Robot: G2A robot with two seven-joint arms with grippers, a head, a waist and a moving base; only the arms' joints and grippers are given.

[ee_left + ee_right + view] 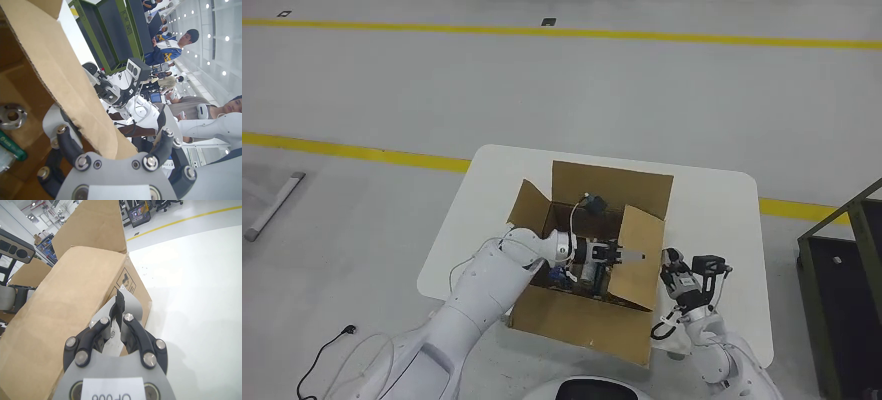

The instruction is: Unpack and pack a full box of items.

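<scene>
White table [722, 205] carries a cardboard box [582, 318], flaps open, at its middle toward the near edge. Inside the box, left gripper [630, 257], fingers apart, straddling the right flap [62, 79]. Beside the box's right wall, right gripper [118, 306], fingers together, empty. In the box: metal flange [11, 116], green-handled tool [13, 144].

Black handling symbols [126, 283] are printed on the side of the cardboard box [66, 306]. A white label [113, 388] with dark characters, seen upside down, is stuck behind the right gripper [118, 297]. White lettering is carried by a green tool handle [11, 146] inside the box, and dark lettering by a green cart [125, 23].
</scene>
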